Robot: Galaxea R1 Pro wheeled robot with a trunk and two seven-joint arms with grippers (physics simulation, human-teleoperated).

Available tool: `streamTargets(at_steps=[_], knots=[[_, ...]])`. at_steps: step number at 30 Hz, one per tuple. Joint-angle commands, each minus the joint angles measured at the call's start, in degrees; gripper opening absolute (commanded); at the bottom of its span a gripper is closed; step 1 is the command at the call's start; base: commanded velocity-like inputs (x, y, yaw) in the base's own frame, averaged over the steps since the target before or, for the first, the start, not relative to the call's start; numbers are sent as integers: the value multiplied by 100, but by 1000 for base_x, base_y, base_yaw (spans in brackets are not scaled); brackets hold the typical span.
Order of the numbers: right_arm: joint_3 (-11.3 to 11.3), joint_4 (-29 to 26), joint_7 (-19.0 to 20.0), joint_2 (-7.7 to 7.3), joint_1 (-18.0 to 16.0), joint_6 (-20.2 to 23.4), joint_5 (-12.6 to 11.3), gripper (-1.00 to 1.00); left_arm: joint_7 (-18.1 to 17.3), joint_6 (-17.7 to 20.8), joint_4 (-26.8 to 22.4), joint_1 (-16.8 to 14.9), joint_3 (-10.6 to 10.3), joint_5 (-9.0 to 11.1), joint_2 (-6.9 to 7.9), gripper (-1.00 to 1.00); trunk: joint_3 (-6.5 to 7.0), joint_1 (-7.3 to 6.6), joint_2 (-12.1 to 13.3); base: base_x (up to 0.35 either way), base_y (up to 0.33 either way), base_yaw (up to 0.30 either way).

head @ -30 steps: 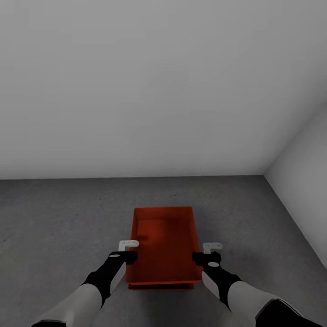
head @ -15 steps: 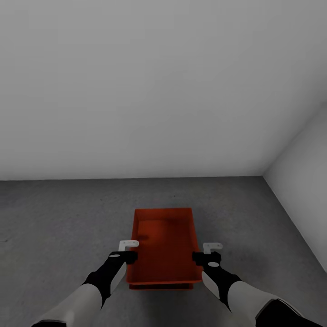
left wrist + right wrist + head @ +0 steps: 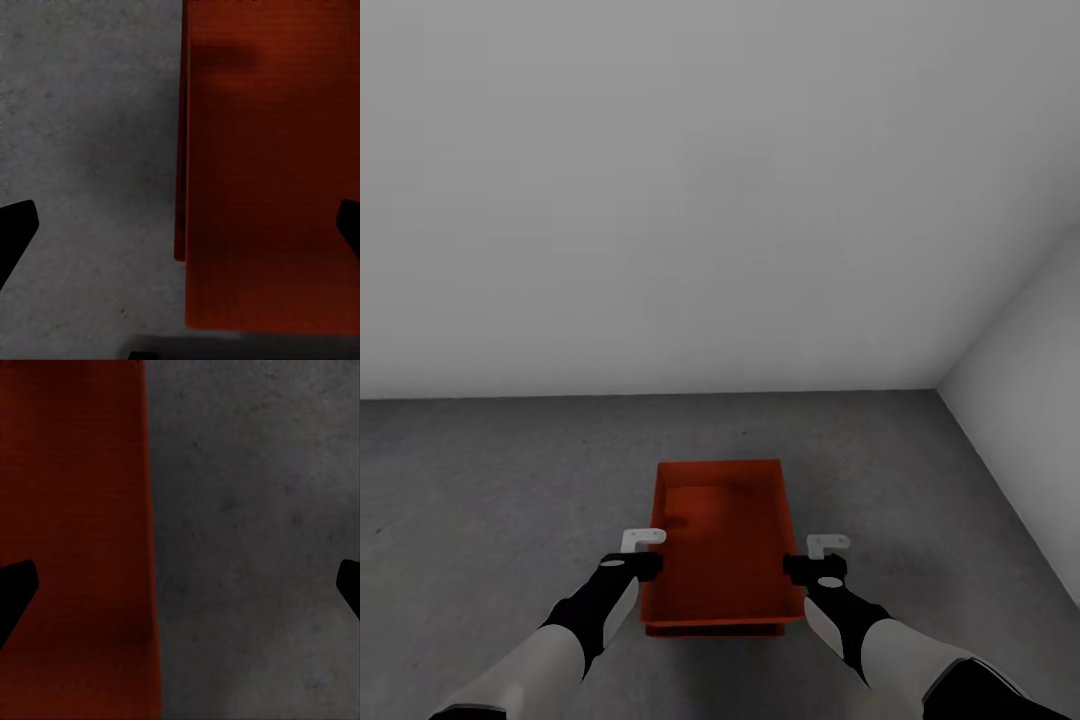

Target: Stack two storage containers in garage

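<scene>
In the garage, one red-orange storage container (image 3: 725, 540) rests on top of the other, whose rim (image 3: 710, 630) peeks out below its near edge, both on the dark grey floor (image 3: 490, 480). My left gripper (image 3: 643, 552) is open over the stack's left wall, and my right gripper (image 3: 815, 556) is open over its right wall. In the left wrist view the upper container (image 3: 270, 150) overhangs the lower one's edge (image 3: 180, 187), with the left gripper (image 3: 182, 225) spread wide across it. The right wrist view shows the container (image 3: 75, 510), the floor (image 3: 255, 510) and the right gripper (image 3: 180, 585) spread wide.
A plain white wall (image 3: 660, 200) stands a short way beyond the stack. A second white wall (image 3: 1030, 400) closes the right side and meets it in a corner. Bare concrete stretches left of the stack.
The whole picture has shifted very slightly, so the camera moved a touch. The grippers and the stacked containers keep the same places relative to each other.
</scene>
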Motion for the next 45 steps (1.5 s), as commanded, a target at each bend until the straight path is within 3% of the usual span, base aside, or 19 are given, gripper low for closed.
streamTargets(at_steps=[1,14,45], knots=[[48,4,-20,2,-4,-24,-62,100,23,34,-10,0,-6,6,-1,100,14,-22,39,0,0,0],[39,-5,-528,18,-4,-83,-80,100,21,25,-5,0,-6,6,2,100,87,-22,39,0,0,0],[45,-7,-573,22,-4,-84,-82,100,26,25,-5,0,-6,6,6,100,332,-22,39,0,0,0]])
